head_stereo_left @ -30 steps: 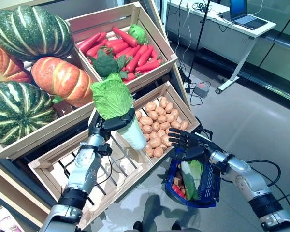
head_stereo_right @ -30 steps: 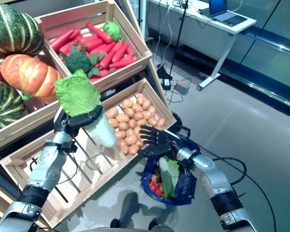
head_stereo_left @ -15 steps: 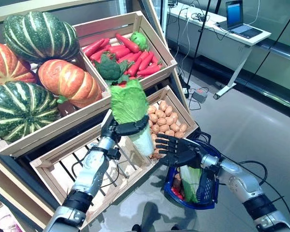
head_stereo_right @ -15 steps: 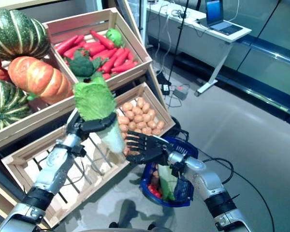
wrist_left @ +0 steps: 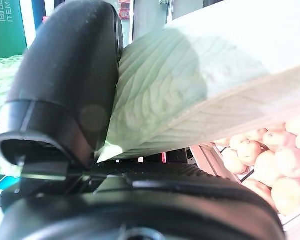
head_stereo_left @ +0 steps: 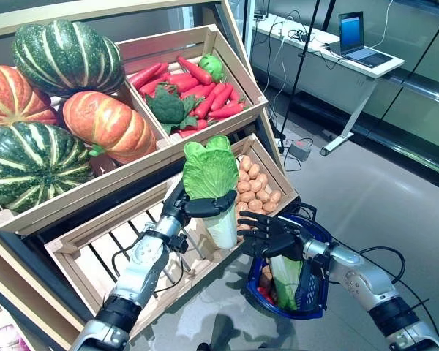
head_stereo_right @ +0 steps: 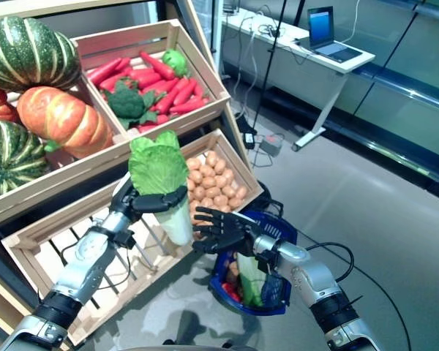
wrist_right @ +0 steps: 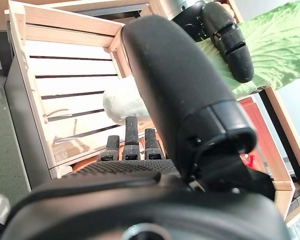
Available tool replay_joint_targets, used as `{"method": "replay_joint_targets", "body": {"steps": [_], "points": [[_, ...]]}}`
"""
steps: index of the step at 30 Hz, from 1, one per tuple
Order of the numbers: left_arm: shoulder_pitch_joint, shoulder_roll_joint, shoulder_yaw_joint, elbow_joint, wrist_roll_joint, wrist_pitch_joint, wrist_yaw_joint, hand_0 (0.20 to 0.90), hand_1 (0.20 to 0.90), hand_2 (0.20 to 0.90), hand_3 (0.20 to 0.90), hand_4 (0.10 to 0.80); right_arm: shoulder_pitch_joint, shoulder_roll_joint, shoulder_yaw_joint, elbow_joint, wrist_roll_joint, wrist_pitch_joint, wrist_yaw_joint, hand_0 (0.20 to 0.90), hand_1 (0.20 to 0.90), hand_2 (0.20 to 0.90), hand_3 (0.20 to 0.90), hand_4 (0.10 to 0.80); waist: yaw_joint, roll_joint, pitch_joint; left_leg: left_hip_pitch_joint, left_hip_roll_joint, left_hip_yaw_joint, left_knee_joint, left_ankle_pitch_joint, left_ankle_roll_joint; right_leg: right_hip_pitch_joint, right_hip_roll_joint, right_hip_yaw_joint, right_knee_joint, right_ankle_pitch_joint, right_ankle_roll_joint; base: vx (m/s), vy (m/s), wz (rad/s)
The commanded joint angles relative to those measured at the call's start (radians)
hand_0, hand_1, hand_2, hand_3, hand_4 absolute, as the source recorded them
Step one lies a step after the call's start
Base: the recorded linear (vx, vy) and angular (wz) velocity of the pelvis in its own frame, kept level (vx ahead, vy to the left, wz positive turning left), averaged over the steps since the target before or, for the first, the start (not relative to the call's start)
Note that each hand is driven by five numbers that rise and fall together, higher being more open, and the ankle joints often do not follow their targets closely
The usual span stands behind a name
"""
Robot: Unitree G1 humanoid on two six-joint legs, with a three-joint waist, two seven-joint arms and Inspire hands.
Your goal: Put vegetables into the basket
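Observation:
My left hand (head_stereo_left: 195,206) is shut on a cabbage (head_stereo_left: 211,170) with green leaves and a white stalk, held upright in front of the lower crates. Its pale leaf fills the left wrist view (wrist_left: 190,85). My right hand (head_stereo_left: 268,235) is open with fingers spread, just right of the stalk's white end and close to it. The right wrist view shows that white end (wrist_right: 121,102) past the fingers. A blue basket (head_stereo_left: 312,284) hangs by that arm, below the hand. Another cabbage (head_stereo_left: 285,274) and some red vegetables lie in it.
Wooden crates on a slanted stand hold pumpkins (head_stereo_left: 106,126), carrots with broccoli (head_stereo_left: 197,80) and potatoes (head_stereo_left: 254,184). A slatted crate (head_stereo_left: 102,248) lies under my left arm. A desk with a laptop (head_stereo_left: 351,33) stands at the back right, across open grey floor.
My left hand has carried the cabbage right, toward the right hand and basket. The right hand has shifted left to meet the stalk. The camera has also shifted.

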Motion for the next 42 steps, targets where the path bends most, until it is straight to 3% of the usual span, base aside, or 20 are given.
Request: {"method": "replay_joint_targets", "body": {"steps": [1, 5, 15, 30, 37, 42], "points": [[-0.109, -0.058, -0.065, -0.134, -0.012, -0.110, -0.064, 0.300, 0.300, 0.300, 0.300, 0.400, -0.107, 0.060, 0.027, 0.009, 0.019, -0.057, -0.014, 0.900, 0.900, 0.900, 0.900, 0.800, 0.010, 0.006, -0.073, 0.012, -0.011, 0.002, 0.001, -0.084, 0.014, 0.003, 0.019, 0.013, 0.002, -0.011, -0.053, 0.000, 0.000, 0.00], [-0.112, -0.067, -0.079, -0.137, 0.001, -0.110, -0.039, 0.300, 0.300, 0.300, 0.300, 0.400, -0.130, 0.077, 0.041, 0.040, -0.044, -0.101, -0.116, 0.900, 0.900, 0.900, 0.900, 0.800, 0.011, 0.010, -0.073, 0.017, -0.012, 0.000, 0.001, -0.085, 0.015, 0.007, 0.019, 0.015, 0.002, -0.011, -0.054, 0.000, 0.000, 0.00], [-0.110, -0.070, -0.065, -0.140, -0.002, -0.096, -0.022, 0.300, 0.300, 0.300, 0.300, 0.400, -0.140, 0.074, 0.044, 0.047, -0.168, -0.105, -0.150, 0.900, 0.900, 0.900, 0.900, 0.800, 0.012, 0.012, -0.071, 0.019, -0.014, -0.007, 0.001, -0.086, 0.016, 0.008, 0.016, 0.019, 0.002, -0.010, -0.052, 0.000, 0.000, 0.00], [-0.121, -0.031, -0.023, -0.146, 0.010, -0.076, -0.008, 0.300, 0.300, 0.300, 0.300, 0.400, -0.154, -0.116, -0.047, 0.014, -0.327, -0.081, -0.087, 0.900, 0.900, 0.900, 0.900, 0.800, -0.009, -0.002, -0.066, 0.013, -0.011, 0.007, 0.001, -0.085, 0.018, -0.005, 0.019, 0.037, 0.002, 0.002, -0.047, -0.022, 0.001, -0.01], [-0.136, -0.042, -0.025, -0.134, 0.014, -0.077, 0.011, 0.300, 0.300, 0.300, 0.300, 0.400, -0.162, -0.123, -0.058, 0.002, -0.277, -0.075, -0.062, 0.900, 0.900, 0.900, 0.900, 0.800, -0.016, -0.004, -0.066, 0.009, -0.009, 0.012, 0.001, -0.082, 0.018, -0.011, 0.019, 0.045, 0.002, 0.004, -0.045, -0.021, 0.003, -0.03], [-0.137, -0.060, -0.030, -0.132, 0.020, -0.080, 0.005, 0.300, 0.300, 0.300, 0.300, 0.400, -0.141, -0.052, -0.051, 0.025, -0.147, -0.073, -0.045, 0.900, 0.900, 0.900, 0.900, 0.800, -0.008, -0.002, -0.064, 0.010, -0.009, 0.005, 0.001, -0.084, 0.018, -0.007, 0.017, 0.037, 0.002, -0.001, -0.047, 0.000, 0.000, 0.00]]}}
